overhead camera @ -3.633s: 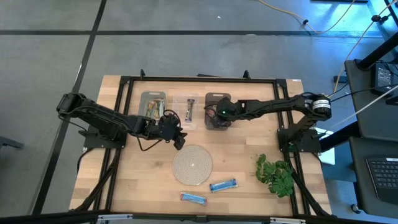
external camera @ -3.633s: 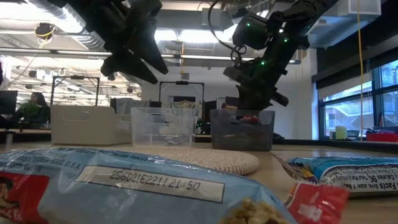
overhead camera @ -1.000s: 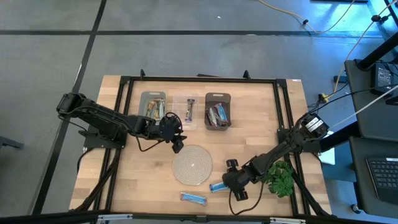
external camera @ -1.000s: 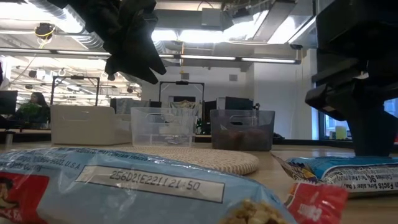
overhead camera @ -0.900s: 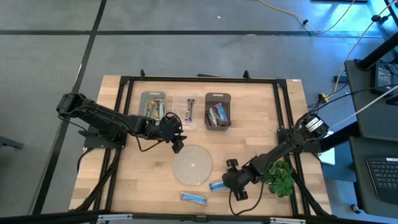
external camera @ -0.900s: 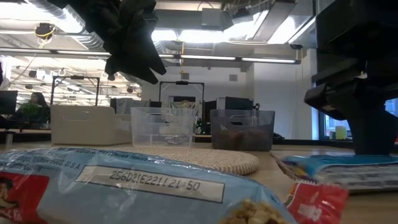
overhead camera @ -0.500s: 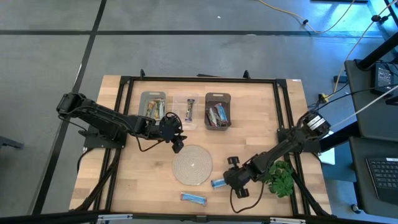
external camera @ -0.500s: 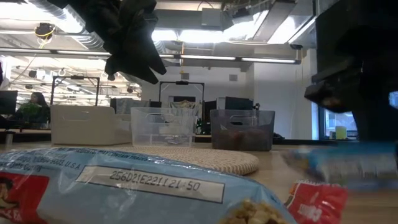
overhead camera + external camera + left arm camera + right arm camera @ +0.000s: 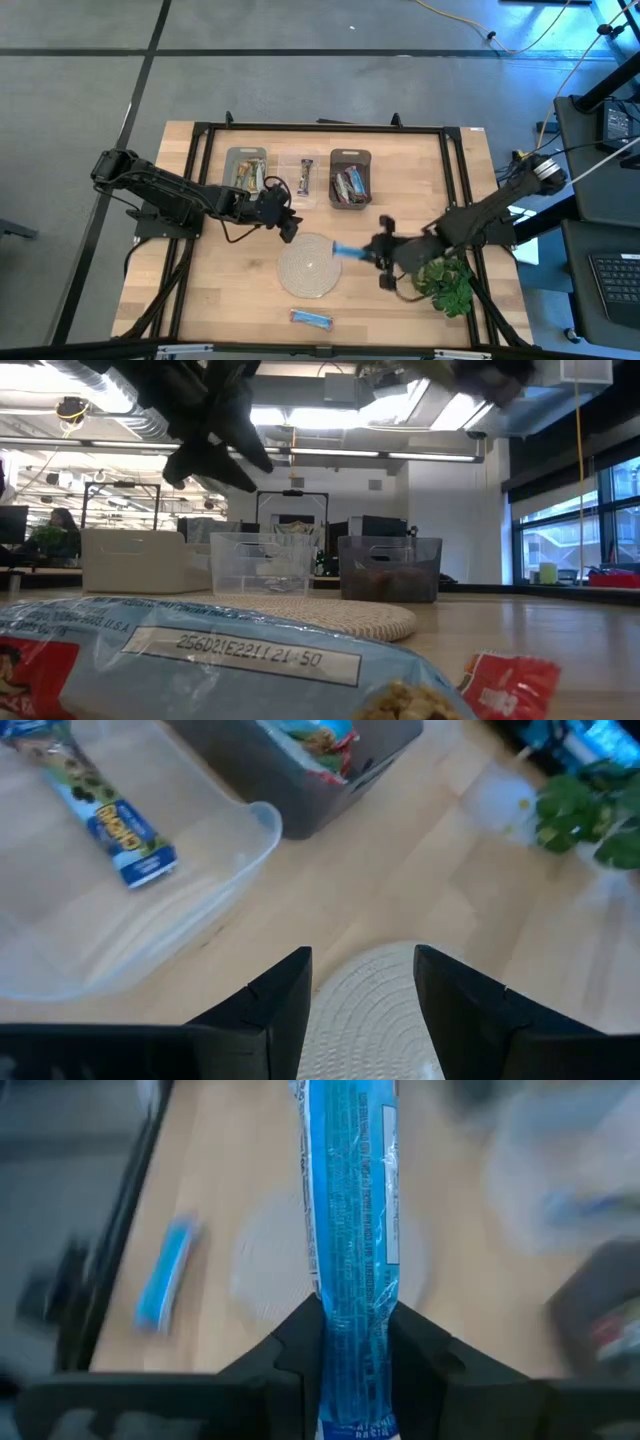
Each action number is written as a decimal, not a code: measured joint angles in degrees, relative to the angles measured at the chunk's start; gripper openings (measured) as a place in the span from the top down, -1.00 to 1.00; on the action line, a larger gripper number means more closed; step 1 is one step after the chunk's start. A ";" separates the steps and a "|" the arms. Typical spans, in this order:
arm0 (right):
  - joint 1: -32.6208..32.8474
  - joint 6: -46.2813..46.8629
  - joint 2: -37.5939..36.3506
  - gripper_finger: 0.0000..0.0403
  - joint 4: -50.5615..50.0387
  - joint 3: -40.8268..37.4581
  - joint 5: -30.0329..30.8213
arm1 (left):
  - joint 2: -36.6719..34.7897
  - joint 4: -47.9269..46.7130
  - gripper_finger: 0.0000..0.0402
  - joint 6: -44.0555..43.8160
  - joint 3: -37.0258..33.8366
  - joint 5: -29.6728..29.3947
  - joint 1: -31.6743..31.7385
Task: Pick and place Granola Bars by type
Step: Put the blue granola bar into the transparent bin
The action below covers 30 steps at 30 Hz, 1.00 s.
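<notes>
We note the right gripper [image 9: 372,252] has lifted a blue bar [image 9: 350,1210] off the table, clamped firmly between its fingers (one blue bar [image 9: 311,318] remains). It now hangs by the woven mat [image 9: 308,265], presumably bound for a bin; the left gripper [image 9: 360,985] waits, parted and empty.

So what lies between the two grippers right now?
In the high view, only the woven mat's upper edge and bare table separate the left gripper from the right gripper, which holds a blue bar.

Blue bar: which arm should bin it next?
Right. Its end effector is already shut on the blue bar, held over the mat's edge, short of the bins. The left end effector hangs open and empty by the bins.
</notes>
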 joint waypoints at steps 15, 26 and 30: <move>-2.02 -9.50 -5.99 0.54 21.13 0.11 8.45 | 0.00 39.04 0.16 37.45 0.02 6.56 0.00; -3.94 -11.07 -4.67 0.54 29.89 0.17 8.28 | 0.00 42.55 0.16 45.23 0.02 15.64 -1.28; -5.20 -11.68 -2.38 0.54 33.19 0.17 7.72 | 0.00 44.46 0.16 45.02 0.02 15.66 -1.98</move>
